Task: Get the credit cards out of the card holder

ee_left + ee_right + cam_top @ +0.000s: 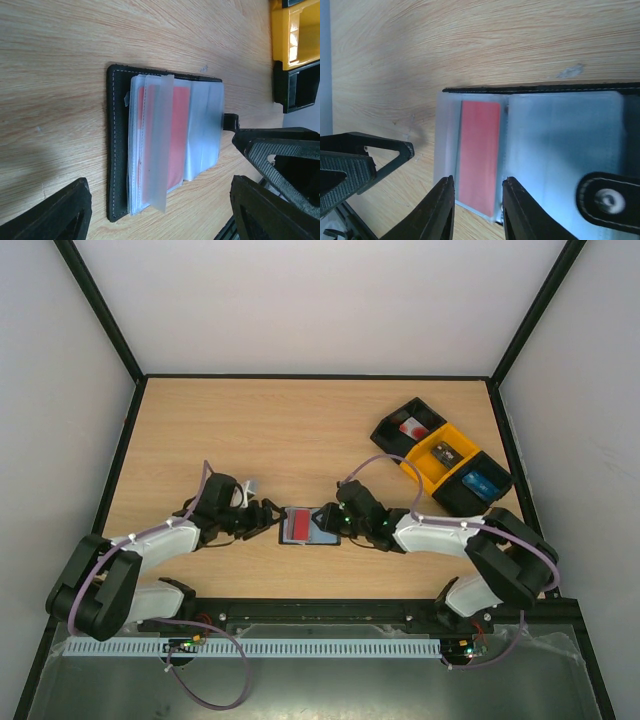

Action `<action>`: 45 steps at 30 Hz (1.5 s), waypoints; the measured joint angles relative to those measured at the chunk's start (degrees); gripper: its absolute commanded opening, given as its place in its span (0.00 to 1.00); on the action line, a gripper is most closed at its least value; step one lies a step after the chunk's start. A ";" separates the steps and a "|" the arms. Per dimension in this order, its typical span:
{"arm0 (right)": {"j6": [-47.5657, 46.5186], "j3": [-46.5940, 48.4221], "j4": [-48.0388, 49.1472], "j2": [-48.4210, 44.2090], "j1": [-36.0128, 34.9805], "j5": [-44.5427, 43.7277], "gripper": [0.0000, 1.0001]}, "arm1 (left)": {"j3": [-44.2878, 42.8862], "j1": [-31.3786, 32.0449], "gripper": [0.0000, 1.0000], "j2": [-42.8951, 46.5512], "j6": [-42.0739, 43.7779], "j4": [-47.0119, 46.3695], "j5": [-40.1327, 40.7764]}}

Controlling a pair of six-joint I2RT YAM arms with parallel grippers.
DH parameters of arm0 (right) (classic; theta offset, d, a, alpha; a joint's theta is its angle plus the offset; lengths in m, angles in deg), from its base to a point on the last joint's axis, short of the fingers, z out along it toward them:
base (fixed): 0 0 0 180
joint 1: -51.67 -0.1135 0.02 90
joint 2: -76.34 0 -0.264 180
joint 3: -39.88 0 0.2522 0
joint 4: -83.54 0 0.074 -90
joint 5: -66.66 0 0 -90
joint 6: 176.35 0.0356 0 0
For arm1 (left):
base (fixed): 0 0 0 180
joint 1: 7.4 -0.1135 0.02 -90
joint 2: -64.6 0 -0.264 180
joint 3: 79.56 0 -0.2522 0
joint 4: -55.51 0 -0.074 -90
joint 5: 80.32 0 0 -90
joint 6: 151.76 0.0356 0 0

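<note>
Right tool [477, 181] narrowly parted over sleeved credit cards [479, 150], no grip evident; left tool [161, 180] wide open. Card holder [116, 145] open on counter [50, 75]. Nil cards out yet, extraction req'd.

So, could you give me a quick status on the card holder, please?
Left claw open beside flat black folding card holder. Right claw narrow, astride one end of thin red card, grip unconfirmed. Only its clear plastic sleeve in the way.

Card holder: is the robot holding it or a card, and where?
Nothing is clearly held. The left fingers stand wide apart near the holder. The right fingers straddle the red card's end, but a pinch cannot be told.
</note>
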 measured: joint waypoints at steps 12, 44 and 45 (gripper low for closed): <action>0.00 2.45 2.51 7.93 -1.92 -0.04 0.23 | 0.33 0.00 0.71 0.59 -0.92 0.02 0.00; -1.75 4.17 9.14 15.43 -4.85 -0.44 0.08 | -3.06 6.88 0.30 -0.98 0.90 3.63 10.47; -1.70 4.17 9.18 15.43 -4.85 -0.44 0.09 | -3.30 7.02 0.28 -1.51 0.92 3.67 10.82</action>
